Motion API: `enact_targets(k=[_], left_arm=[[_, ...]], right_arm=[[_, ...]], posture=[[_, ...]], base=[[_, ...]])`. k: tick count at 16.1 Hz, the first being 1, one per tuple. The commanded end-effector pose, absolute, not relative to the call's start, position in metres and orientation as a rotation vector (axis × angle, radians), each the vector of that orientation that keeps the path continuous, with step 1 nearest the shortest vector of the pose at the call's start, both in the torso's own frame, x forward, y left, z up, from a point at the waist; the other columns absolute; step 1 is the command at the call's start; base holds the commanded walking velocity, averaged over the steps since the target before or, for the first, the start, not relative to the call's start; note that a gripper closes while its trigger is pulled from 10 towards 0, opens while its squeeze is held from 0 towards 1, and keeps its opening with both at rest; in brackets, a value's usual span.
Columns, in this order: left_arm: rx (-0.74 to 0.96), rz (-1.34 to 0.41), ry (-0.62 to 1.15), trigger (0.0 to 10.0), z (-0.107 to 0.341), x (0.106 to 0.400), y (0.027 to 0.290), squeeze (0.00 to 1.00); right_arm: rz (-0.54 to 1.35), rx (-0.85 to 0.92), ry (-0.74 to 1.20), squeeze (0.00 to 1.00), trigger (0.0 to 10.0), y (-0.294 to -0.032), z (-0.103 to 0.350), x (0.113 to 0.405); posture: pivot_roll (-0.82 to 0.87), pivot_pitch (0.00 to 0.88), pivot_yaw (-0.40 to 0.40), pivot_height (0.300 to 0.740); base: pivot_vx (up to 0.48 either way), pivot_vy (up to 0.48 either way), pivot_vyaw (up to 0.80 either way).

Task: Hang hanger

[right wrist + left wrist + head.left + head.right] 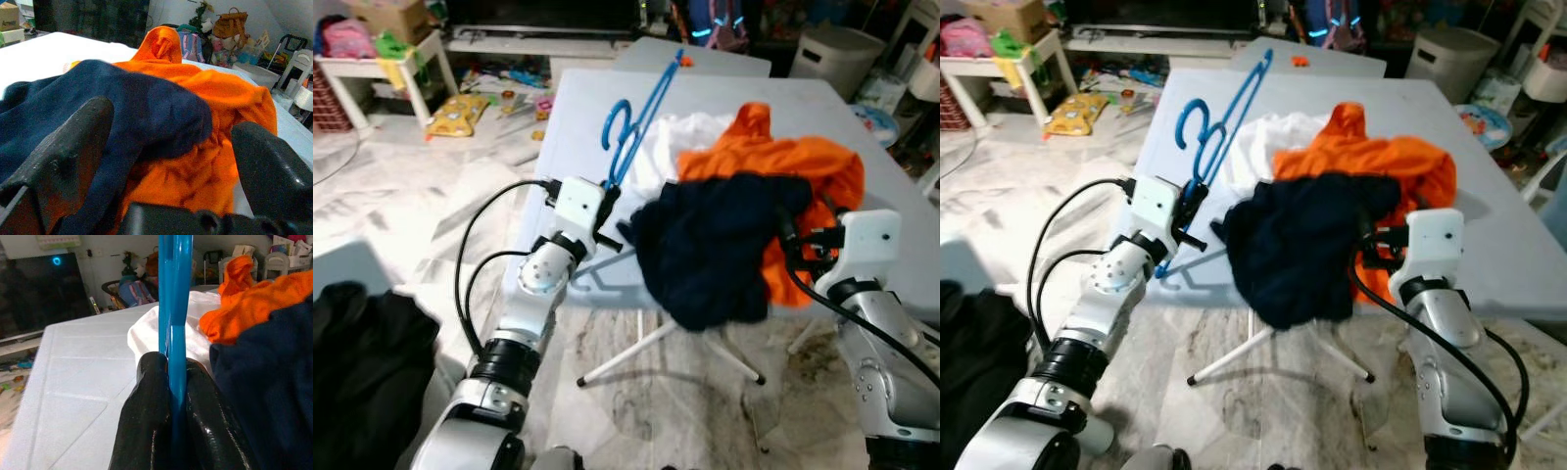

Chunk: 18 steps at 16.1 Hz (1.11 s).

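Note:
A blue plastic hanger (638, 106) rises at a slant over the white folding table (570, 127), its hook on the left side. My left gripper (610, 202) is shut on the hanger's lower end, and in the left wrist view both black fingers (146, 396) press against the blue bar (174, 293). A navy garment (715, 245) hangs over the table's near edge, on top of an orange garment (783, 157) and a white one (666, 142). My right gripper (171, 129) is open at the right side of the pile, its fingers either side of the navy and orange cloth.
The table's metal legs (646, 345) stand on the marble floor below the clothes. Black cloth (362, 362) lies on a pale grey chair at the near left. Toys (460, 113) and a small white table (391, 61) are at the far left, with a white bin (837, 54) at the far right.

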<state>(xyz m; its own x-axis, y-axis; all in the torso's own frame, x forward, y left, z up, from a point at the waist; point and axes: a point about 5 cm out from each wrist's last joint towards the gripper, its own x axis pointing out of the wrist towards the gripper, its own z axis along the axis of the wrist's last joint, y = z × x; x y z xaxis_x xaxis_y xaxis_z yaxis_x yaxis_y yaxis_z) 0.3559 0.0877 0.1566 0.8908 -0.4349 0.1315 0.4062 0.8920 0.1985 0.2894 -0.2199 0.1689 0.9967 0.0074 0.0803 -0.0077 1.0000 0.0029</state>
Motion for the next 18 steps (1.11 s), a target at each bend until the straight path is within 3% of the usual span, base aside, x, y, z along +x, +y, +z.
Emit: enact_targets(k=[1, 18], left_arm=[[0.186, -0.45, -0.184, 10.0, 0.1594, 0.3565, 0.0837, 0.0], [0.185, -0.48, -0.18, 10.0, 0.157, 0.3531, 0.0765, 0.0]], right_arm=[[-0.006, -0.005, -0.077, 0.0, 10.0, -0.2224, 0.1682, 0.2892], [0.018, -0.014, -0.048, 0.0, 10.0, -0.2207, 0.1614, 0.2875]], posture=[[0.03, 0.0, -0.038, 0.74], [0.02, 0.0, -0.035, 0.74]], base=[[-0.3, 0.0, 0.0], [-0.298, 0.0, 0.0]])
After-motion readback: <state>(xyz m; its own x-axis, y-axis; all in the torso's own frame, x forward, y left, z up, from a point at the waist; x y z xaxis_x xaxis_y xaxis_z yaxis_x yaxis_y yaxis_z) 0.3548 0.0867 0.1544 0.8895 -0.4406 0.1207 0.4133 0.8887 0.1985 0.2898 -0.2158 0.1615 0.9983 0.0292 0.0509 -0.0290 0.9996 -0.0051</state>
